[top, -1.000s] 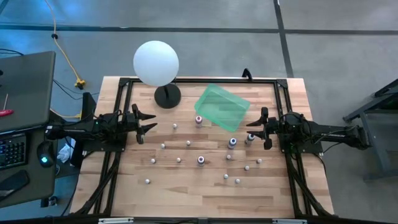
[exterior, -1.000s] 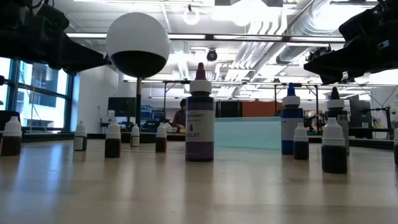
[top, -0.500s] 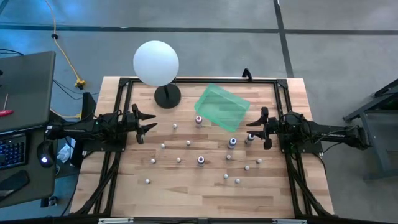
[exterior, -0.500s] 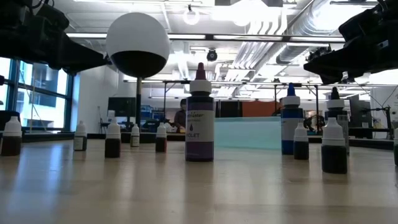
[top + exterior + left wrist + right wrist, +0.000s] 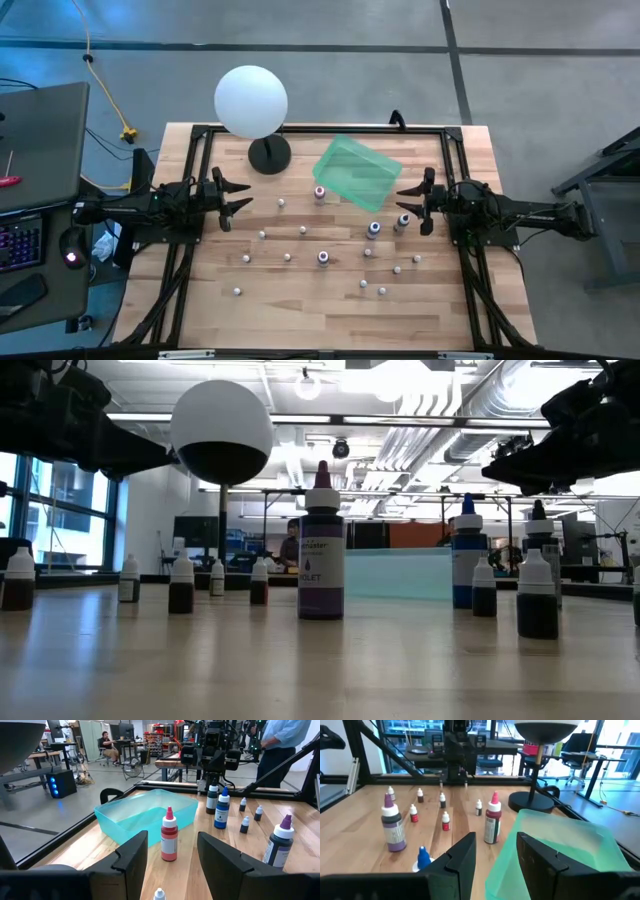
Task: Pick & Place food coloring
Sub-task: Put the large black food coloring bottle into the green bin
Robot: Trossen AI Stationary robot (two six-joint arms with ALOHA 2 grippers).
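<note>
Nearby, globe lamp – green bin flank scattered food coloring.

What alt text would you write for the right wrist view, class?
The right gripper has its dark fingers open and empty above a green bin. Past them, small food coloring bottles stand scattered on the wooden table, near a lamp base.

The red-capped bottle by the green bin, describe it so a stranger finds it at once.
Start at the green bin near the table's far edge. Just off its corner toward the white globe lamp stands the red-capped bottle. It is taller than the tiny white-capped bottles scattered around it.
</note>
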